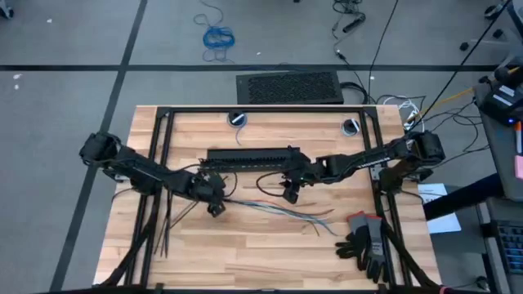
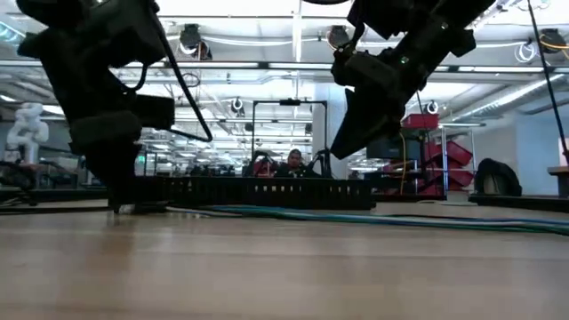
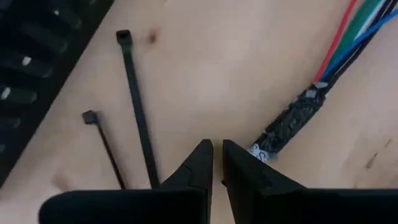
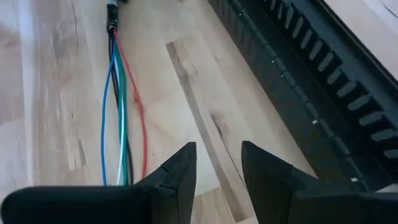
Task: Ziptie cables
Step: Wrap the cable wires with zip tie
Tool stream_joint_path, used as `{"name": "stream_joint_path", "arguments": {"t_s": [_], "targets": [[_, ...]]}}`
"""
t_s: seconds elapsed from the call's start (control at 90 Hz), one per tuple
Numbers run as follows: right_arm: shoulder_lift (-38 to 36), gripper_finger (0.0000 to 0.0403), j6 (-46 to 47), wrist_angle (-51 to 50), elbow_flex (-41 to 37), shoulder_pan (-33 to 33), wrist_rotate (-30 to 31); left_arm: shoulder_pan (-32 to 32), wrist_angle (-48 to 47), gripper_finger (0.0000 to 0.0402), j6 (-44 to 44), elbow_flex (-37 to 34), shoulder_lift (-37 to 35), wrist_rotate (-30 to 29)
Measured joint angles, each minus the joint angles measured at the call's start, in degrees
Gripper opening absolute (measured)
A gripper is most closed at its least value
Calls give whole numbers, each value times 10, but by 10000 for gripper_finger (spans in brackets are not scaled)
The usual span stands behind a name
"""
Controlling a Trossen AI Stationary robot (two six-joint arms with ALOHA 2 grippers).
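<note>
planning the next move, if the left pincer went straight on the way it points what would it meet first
Probably bare table: the left pincer, nearly shut, points between the zipties and the dark end of the cables. Depth is unclear.

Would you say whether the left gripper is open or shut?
Nearly shut: the left gripper fingertips show only a slim gap, holding nothing.

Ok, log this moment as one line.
left gripper: nearly shut, empty, between zipties and cables | right gripper: open, hovering | ziptying not started

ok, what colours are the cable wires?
Red, green, blue and pale strands in the cables, joined at a dark end; clearest in the right wrist view.
</note>
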Motion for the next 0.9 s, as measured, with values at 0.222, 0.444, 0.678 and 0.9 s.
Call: {"name": "stream_joint_path", "arguments": {"t_s": [0.222, 0.444, 0.678, 0.9], "targets": [[0, 118, 3, 3, 0, 0, 0, 3, -4, 36, -5, 6, 0, -4], [0, 118, 4, 3, 0, 0, 0, 5, -15, 36, 9, 10, 1, -33], [0, 118, 14, -1, 0, 0, -1, 5, -46, 36, -16, 10, 1, -35], [0, 118, 19, -4, 0, 0, -1, 5, -53, 36, -28, 11, 0, -35]]}}
